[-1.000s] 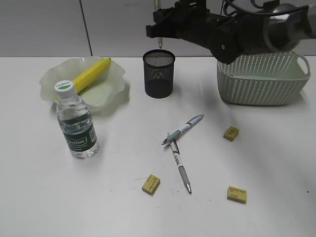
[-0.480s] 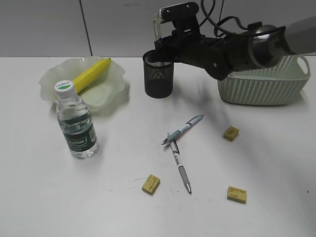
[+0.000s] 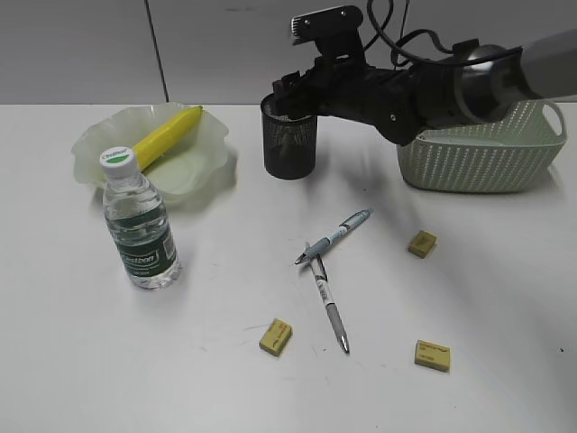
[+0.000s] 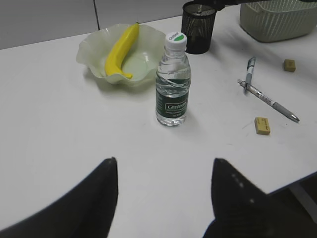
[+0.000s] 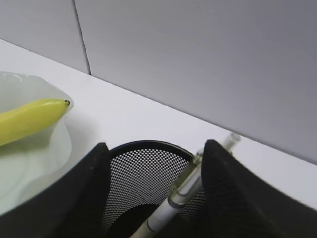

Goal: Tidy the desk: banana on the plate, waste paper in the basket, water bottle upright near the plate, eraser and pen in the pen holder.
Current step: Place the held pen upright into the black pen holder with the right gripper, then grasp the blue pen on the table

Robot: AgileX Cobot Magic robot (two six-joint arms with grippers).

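A pen-delivery step is in hand. The right gripper (image 3: 290,90) is held directly over the pen holder (image 3: 290,135), and in the right wrist view its jaws are seen spread apart, one on each side of the cup's rim, with a clear-barrelled pen (image 5: 190,191) leaning inside the cup against the rim by the right-hand jaw; whether the jaw touches it cannot be told. The pen is judged to be released, so this delivery is taken as done.

The left gripper (image 4: 163,198) is seen with its jaws wide apart and nothing between them, high over bare bench (image 3: 117,361), well apart from the objects.

The banana (image 3: 168,135), smooth, bright yellow and curved, is lying in the plate (image 3: 212,171), a pale green translucent dish with a ruffled rim. The water bottle (image 3: 140,221), clear ribbed plastic with a dark green label and white cap, is standing upright just in front of the plate. These two parts are judged complete. No waste paper can be made out in or around the basket (image 3: 478,149), a grey-green perforated plastic tub.

Two more pens (image 3: 329,266), slim with grey barrels, are lying crossed mid-bench, and three small yellow erasers (image 3: 276,336) are scattered around them. A lift clear of the black mesh cup is called for next, then a reach down to one of the crossed pens, where the upper one would be the easier pick.
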